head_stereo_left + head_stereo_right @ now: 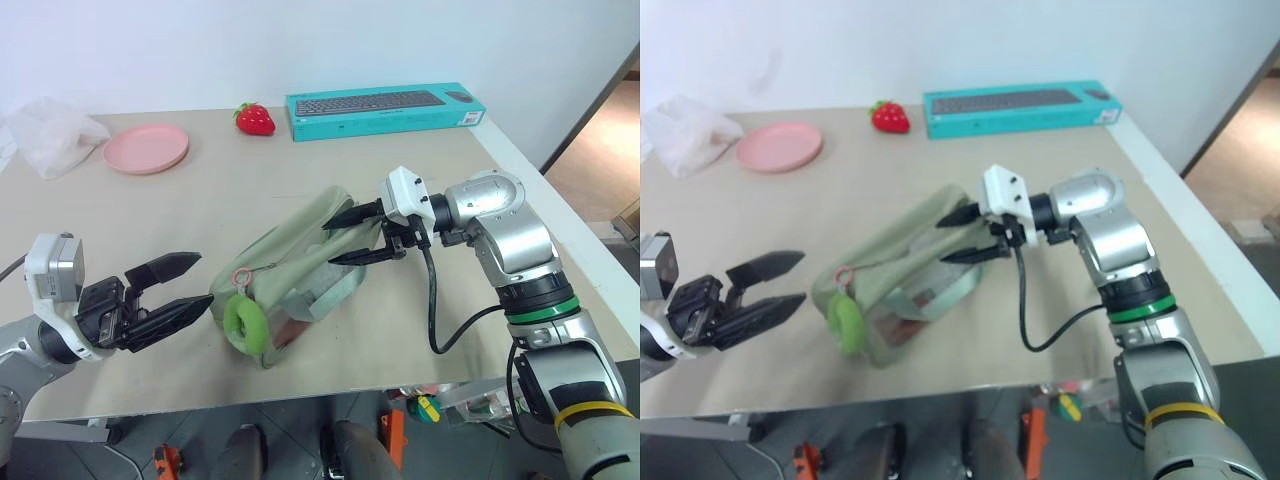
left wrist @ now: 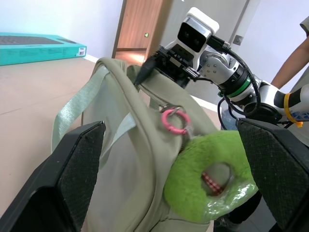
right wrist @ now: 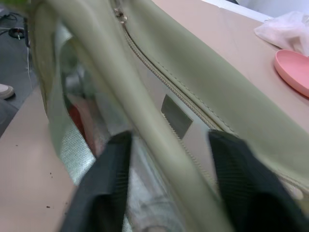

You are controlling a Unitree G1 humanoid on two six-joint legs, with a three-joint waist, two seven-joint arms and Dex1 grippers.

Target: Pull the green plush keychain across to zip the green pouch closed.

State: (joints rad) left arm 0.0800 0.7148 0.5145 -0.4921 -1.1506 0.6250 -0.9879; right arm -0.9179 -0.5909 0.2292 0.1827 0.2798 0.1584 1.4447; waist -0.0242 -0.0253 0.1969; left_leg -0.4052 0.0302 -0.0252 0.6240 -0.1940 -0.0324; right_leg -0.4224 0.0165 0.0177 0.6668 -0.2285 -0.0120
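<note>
Black right gripper [image 1: 362,236] astride pouch [image 1: 300,262] (tilted)

One green pouch [image 1: 300,262], one green plush keychain [image 1: 244,322], one strawberry [image 1: 254,119], one pink plate [image 1: 146,148], one keyboard box [image 1: 385,110], one plastic bag [image 1: 50,135]

a beige table [image 1: 400,170] with a pale edge carries everything. near the front edge lies the green pouch [image 1: 300,265], set at a slant, and the green plush keychain [image 1: 244,325] hangs at its nearer end, on a pink ring. along the far side stand a teal keyboard box [image 1: 385,110], a red strawberry [image 1: 254,119] just beside the box's left end, a pink plate [image 1: 146,148] further left, and a crumpled clear plastic bag [image 1: 50,135] at the far left corner.
</note>
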